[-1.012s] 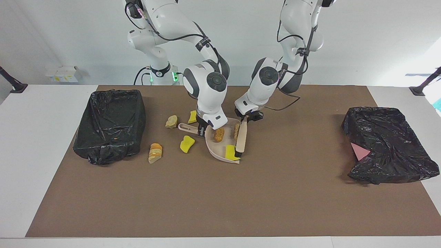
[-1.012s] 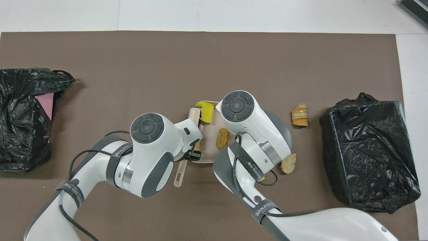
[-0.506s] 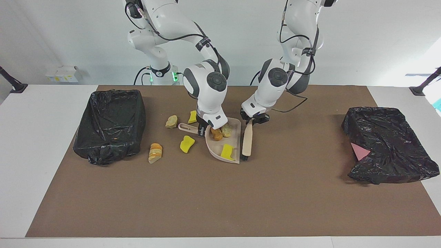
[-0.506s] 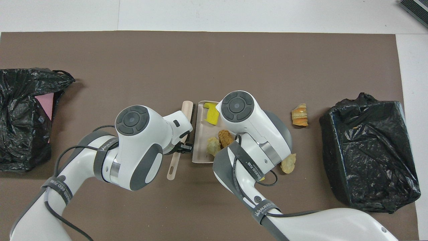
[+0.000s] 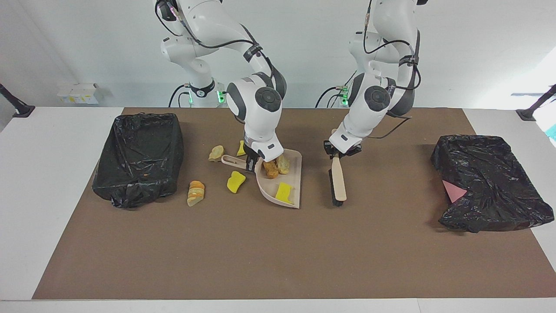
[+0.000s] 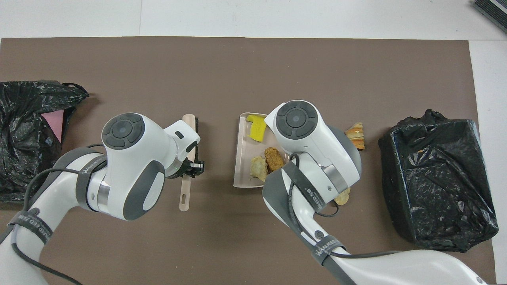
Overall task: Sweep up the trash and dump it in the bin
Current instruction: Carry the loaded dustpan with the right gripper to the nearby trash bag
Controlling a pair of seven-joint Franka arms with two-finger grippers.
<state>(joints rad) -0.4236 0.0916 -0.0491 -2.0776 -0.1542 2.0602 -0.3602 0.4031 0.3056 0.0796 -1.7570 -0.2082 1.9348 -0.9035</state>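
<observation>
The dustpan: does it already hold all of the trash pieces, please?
No, the dustpan holds three trash pieces, while four more lie on the mat beside it.

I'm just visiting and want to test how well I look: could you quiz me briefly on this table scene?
1. How many small yellow foam and tan bread-like trash pieces lie in the beige plastic dustpan? A two, B three, C six.
2. True or false: the left gripper grips the beige hand brush by its handle.
3. Fill in: the black-lined bin nearest the loose pieces stands at the ____ arm's end of the table.
Key: 1 B; 2 true; 3 right.
</observation>
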